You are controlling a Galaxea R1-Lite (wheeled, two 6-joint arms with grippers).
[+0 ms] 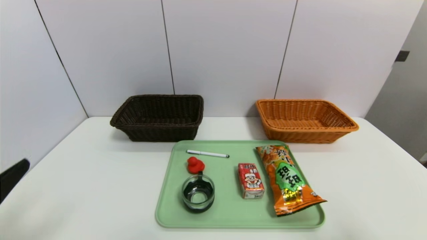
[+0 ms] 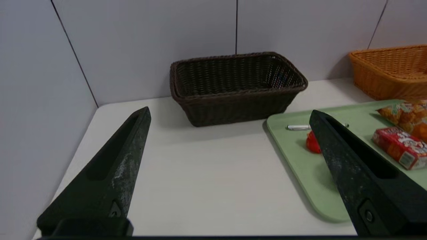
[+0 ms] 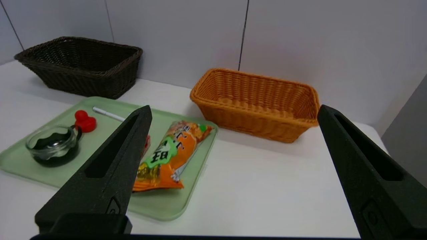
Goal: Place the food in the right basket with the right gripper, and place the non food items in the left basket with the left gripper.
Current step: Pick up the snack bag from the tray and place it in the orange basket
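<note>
On the green tray [image 1: 230, 206] lie the food, a long orange snack bag [image 1: 287, 178] and a red drink carton [image 1: 251, 180], and the non food items, a white pen [image 1: 207, 153], a red duck [image 1: 195, 165] and a clear glass cup [image 1: 198, 193]. Behind the tray the dark brown left basket [image 1: 160, 133] and the orange right basket [image 1: 300, 135] both stand empty. My left gripper [image 2: 231, 112] hangs open over bare table left of the tray. My right gripper [image 3: 234, 108] is open over the table right of the tray, holding nothing.
The white table [image 1: 83, 173] ends at grey wall panels just behind the baskets, with a side wall close on the left. A black part of my left arm [image 1: 13, 176] shows at the head view's left edge.
</note>
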